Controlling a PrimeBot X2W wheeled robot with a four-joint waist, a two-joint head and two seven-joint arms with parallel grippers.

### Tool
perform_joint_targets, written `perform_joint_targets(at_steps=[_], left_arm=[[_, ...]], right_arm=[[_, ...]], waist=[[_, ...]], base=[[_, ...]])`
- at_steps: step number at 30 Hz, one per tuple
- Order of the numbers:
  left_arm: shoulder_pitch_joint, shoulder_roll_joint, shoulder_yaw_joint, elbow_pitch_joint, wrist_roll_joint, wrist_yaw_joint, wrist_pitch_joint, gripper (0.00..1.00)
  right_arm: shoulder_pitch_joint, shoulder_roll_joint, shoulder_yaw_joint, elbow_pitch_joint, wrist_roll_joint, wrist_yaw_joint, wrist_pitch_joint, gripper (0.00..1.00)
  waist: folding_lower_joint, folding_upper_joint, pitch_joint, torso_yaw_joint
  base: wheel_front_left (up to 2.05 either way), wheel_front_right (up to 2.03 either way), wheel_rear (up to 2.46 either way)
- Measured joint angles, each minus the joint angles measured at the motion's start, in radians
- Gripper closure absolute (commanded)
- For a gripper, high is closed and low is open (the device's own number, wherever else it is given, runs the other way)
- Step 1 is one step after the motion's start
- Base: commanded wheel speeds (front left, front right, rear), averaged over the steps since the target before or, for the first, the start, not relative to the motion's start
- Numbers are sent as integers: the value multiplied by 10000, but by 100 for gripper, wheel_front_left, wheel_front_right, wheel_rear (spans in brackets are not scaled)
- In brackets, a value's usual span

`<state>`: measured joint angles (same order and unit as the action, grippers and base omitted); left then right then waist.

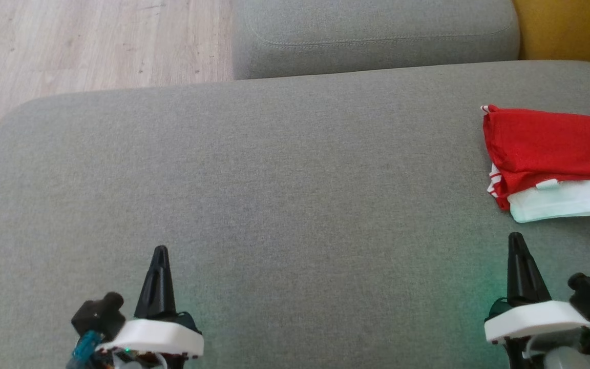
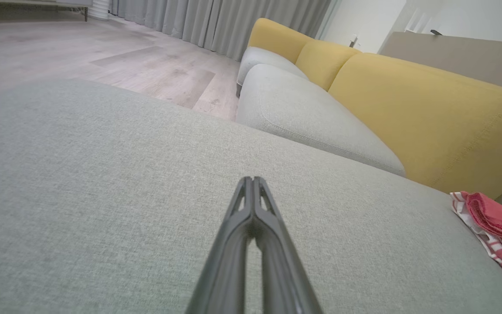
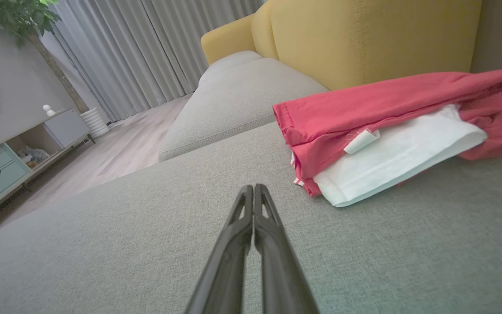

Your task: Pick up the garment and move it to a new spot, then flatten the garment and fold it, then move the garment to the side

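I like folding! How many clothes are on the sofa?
1: a folded red garment on the sofa, right side, ahead of the right gripper. More may be out of frame.

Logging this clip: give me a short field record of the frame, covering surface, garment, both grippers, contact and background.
surface: grey fabric sofa cushion
garment: folded red and white cloth garment, lying at the cushion's right side
left gripper: shut, empty, over bare cushion
right gripper: shut, empty, just short of the garment
contact: neither gripper touches the garment
background: yellow sofa backrest, pale wood floor
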<state>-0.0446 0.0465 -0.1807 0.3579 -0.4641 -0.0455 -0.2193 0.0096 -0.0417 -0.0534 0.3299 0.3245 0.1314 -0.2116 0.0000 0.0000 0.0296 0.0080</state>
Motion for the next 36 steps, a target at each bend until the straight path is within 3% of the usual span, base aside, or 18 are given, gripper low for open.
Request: perform_joint_targets(at_steps=[36], left_arm=[[-15,0,838,-228,-3618,-261,1051,100]], right_arm=[[-193,2,-245,-130,4059,0,997,100]], waist=[[0,0,-84,-26]], base=[[0,0,0]])
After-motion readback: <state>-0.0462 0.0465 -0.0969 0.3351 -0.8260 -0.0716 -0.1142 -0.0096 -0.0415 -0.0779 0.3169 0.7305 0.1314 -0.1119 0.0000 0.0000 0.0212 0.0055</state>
